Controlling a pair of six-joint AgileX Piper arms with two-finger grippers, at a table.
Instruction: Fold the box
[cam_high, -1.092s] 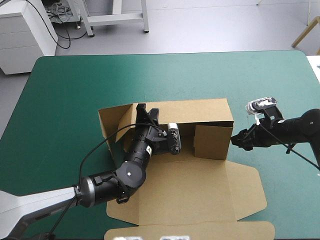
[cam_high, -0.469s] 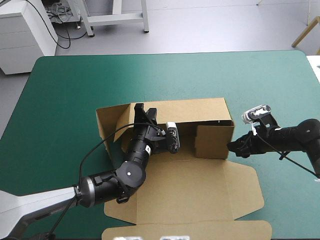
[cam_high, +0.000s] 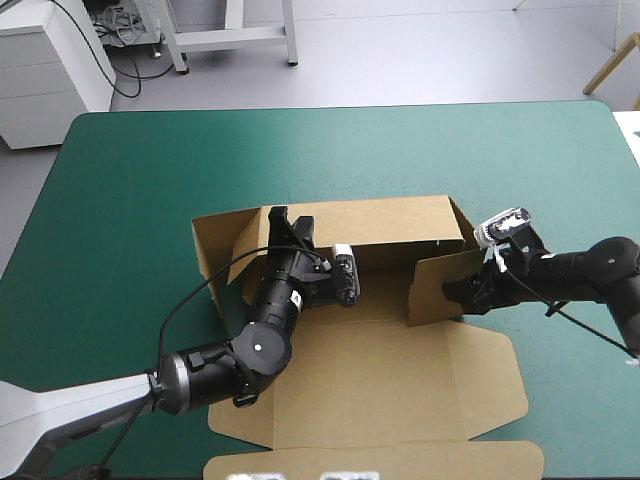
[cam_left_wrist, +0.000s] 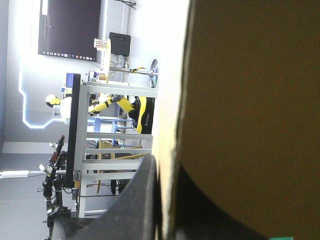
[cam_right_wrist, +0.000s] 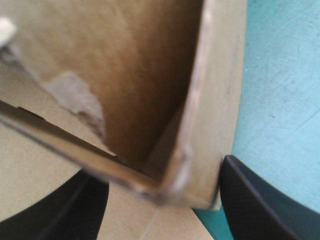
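Pinching the box (cam_high: 380, 380) wall, left gripper (cam_high: 292, 222), right gripper (cam_right_wrist: 162, 172) spread astride flap (cam_high: 440, 285), seen partly from above

Right gripper (cam_high: 462, 293) jaws partly hidden by the box (cam_high: 400, 225) flap from above, lid's near edge cut off, wrist-view board blurred

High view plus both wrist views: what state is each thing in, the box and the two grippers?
box: partly folded, far wall upright, near panel flat on the table, right side flap angled inward.
left gripper: shut on the box, at the far wall's top edge.
right gripper: open, astride the side flap's corner.
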